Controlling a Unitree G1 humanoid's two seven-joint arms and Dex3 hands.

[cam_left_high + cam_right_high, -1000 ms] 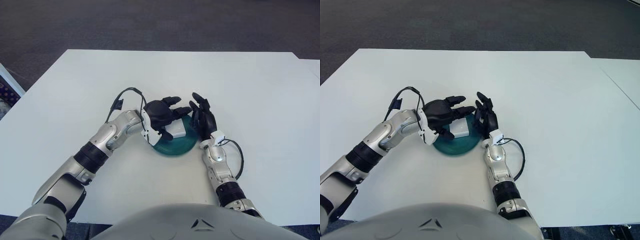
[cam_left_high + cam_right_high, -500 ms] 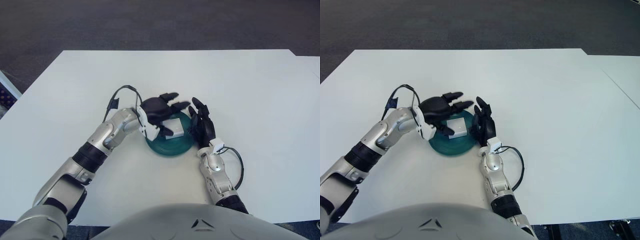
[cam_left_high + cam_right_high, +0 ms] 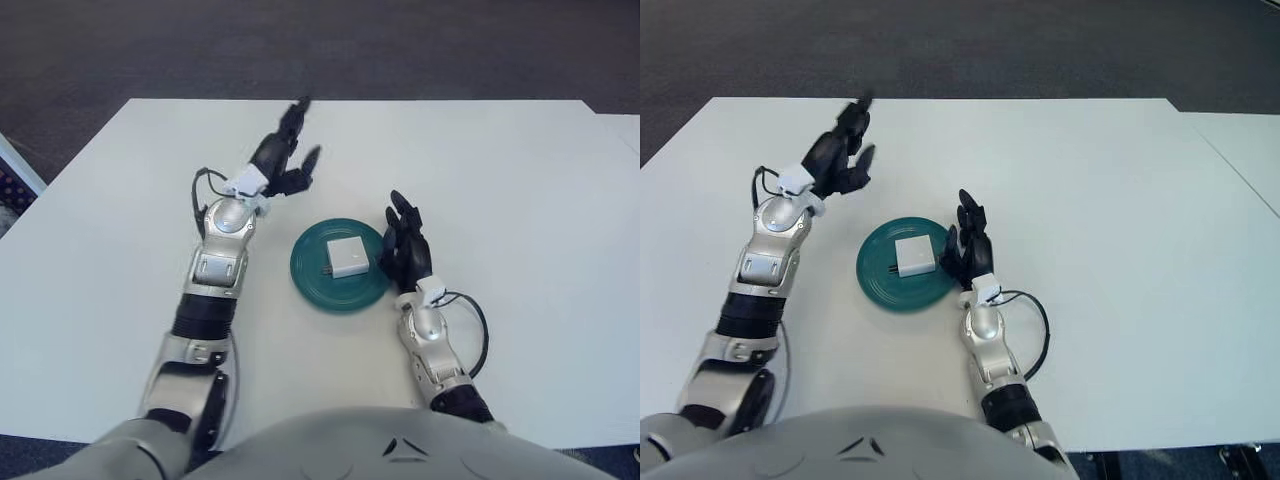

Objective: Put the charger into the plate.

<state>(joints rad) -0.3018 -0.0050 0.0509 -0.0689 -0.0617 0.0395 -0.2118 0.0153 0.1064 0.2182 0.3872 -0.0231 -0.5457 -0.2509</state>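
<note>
Small white square charger lies flat in the round teal plate, slightly toward 3 o'clock; placement looks done. Left hand, at 11 o'clock, fingers spread, empty. Right hand, at 3 o'clock beside the rim, open, holding nothing.

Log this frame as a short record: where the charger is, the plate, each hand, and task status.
charger: white block lying inside the plate, no hand touching it
plate: round green dish on the white table, between the two hands
left hand: raised beyond and left of the plate, fingers spread, holding nothing
right hand: beside the plate's right edge, fingers open, holding nothing
task status: looks done, charger sits in the plate
</note>
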